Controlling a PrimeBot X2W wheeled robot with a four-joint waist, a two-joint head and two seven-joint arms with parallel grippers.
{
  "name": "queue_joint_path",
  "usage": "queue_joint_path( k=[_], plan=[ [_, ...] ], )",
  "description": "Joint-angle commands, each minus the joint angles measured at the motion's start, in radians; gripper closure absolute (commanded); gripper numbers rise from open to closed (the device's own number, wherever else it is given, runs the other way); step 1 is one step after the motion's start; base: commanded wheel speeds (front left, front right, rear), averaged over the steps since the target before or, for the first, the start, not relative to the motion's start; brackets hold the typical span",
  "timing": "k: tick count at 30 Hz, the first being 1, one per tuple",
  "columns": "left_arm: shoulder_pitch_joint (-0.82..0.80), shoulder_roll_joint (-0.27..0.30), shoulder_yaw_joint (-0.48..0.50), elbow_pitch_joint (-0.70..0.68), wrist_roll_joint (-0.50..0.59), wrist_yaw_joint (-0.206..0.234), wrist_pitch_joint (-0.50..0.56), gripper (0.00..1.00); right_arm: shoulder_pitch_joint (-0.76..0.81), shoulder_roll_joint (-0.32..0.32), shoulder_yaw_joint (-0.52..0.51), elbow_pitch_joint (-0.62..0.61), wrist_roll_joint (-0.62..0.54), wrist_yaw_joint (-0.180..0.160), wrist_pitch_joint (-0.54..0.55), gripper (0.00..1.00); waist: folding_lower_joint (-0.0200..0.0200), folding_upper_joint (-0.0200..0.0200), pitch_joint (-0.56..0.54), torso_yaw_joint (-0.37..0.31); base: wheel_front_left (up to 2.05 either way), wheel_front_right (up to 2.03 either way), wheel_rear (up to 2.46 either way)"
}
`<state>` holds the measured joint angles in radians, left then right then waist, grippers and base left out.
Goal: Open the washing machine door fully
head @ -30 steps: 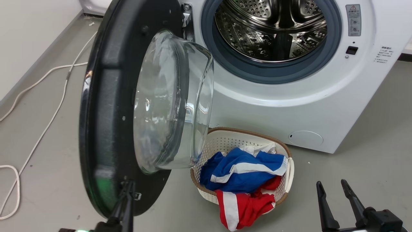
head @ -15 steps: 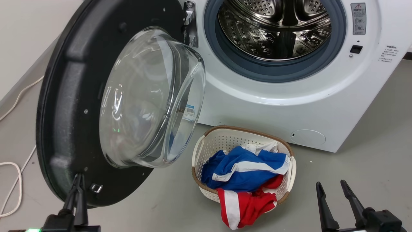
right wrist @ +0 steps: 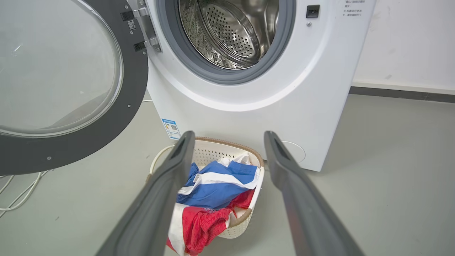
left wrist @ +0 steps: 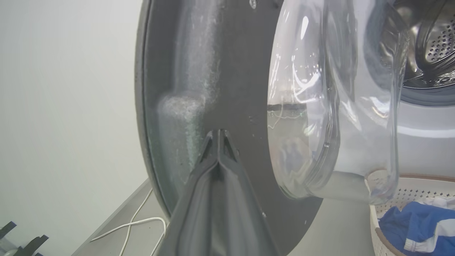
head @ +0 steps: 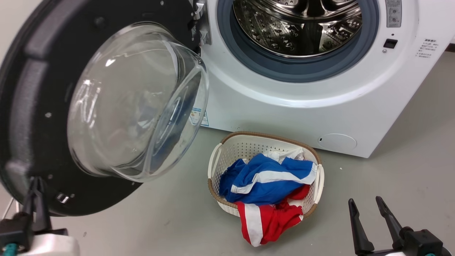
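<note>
Washing machine door: hung on its hinge at the left side of the drum mouth and swung well clear of it. The black inner face and the glass bowl are presented towards the head camera. The drum mouth is fully exposed and unobstructed.

Left end effector: fingers are pressed together with nothing between them. In the left wrist view the closed tips are seen against the door's inner face, near its lower rim and beside the bowl. Contact is judged likely, as for a push, but cannot be confirmed.

Right end effector: fingers spread, nothing held. It is parked low, well apart from the door.

Surroundings: a basket of blue, red and white clothes is set on the floor just before the machine, beside the door's swing path and apparently clear of it. A white cable is seen on the floor behind the door.

Progress: opening is judged mostly done, with the door past a right angle to the front panel. Whether the hinge stop has been reached cannot be determined. A short further outward push may be left.
</note>
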<state>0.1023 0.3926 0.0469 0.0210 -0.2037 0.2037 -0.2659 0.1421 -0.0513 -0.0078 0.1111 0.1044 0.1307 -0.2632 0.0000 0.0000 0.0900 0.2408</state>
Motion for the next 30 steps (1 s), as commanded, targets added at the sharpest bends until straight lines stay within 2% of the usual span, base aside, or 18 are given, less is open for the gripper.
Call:
queue_joint_path(
  k=[1, 14, 30],
  plan=[
    [-0.025, 0.014, 0.024, 0.008, -0.009, 0.008, 0.003, 1.0, -0.017, 0.002, -0.001, -0.003, -0.004, 0.0, -0.002, 0.0, 0.0, 0.0, 0.009, -0.006, 0.0, 0.0, 0.0],
    [-0.154, 0.085, 0.136, 0.161, -0.102, -0.024, 0.003, 1.0, -0.052, 0.002, -0.009, -0.008, -0.027, 0.0, -0.002, 0.0, 0.0, 0.0, 0.072, -0.039, 0.0, 0.0, 0.0],
    [-0.378, 0.179, 0.171, 0.428, -0.156, -0.121, 0.003, 1.0, -0.096, 0.002, -0.013, -0.017, -0.055, 0.0, -0.002, 0.0, 0.0, 0.0, 0.149, -0.061, 0.0, 0.0, 0.0]
  ],
)
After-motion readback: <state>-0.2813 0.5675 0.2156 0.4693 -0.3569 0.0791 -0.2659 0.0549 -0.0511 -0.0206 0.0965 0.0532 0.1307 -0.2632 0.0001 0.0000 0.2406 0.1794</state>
